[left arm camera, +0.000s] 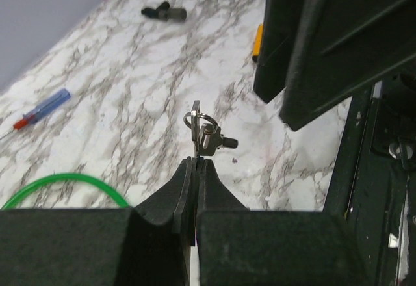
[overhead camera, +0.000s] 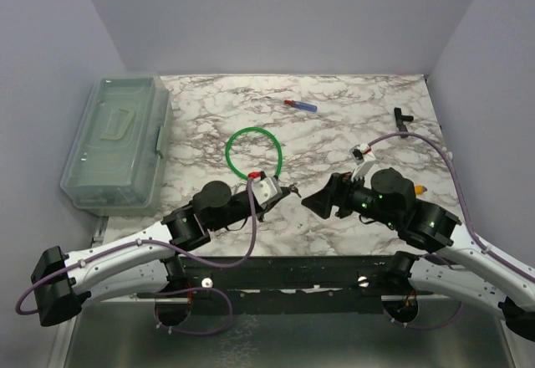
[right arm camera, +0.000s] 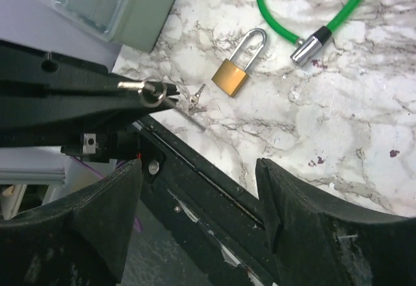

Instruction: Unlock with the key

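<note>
My left gripper is shut on a small silver key, which sticks out edge-on past the fingertips. A ring carrying a second key hangs from it. Just right of it, my right gripper stands open and empty, facing the key ring over the table's near edge. A brass padlock with its shackle closed lies flat on the marble; I see it only in the right wrist view. It is apart from both grippers.
A green cable loop with a silver end lies mid-table. At the left stands a clear plastic box. A blue-and-red screwdriver and a black fitting lie at the back.
</note>
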